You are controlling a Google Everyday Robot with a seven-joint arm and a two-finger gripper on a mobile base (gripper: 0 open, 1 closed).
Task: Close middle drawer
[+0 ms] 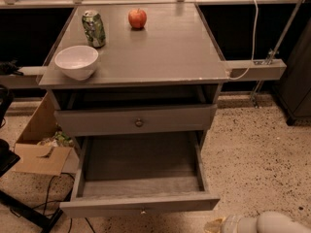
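Plainly, the drawer (141, 203) stands pulled far out of the grey cabinet (160, 57), low down and toward the camera. It is wide and shallow, grey wood, with a low flat front panel and a tiny brass-coloured knob (142, 210) at the centre of that panel. Its bare grey bottom and both side walls show; its back end runs under the upper drawer (136, 120), which has a taller front and a darker knob and sits slightly out from the frame.

The gripper (216, 225) is at the bottom edge of the view, just below the drawer's front right corner and apart from it, at the end of a white arm (272, 223) that the frame cuts off. Only a pale, blurred tip is visible, and whether it is wide or narrow cannot be told.

On the cabinet top a white bowl (77, 61) sits near the front left corner; its inside is white, with no contents that can be made out. Behind it stands a green can (94, 28), and an apple (137, 18) lies further right. A cardboard box (41, 152) on the floor to the left holds something greenish, too blurred to name.
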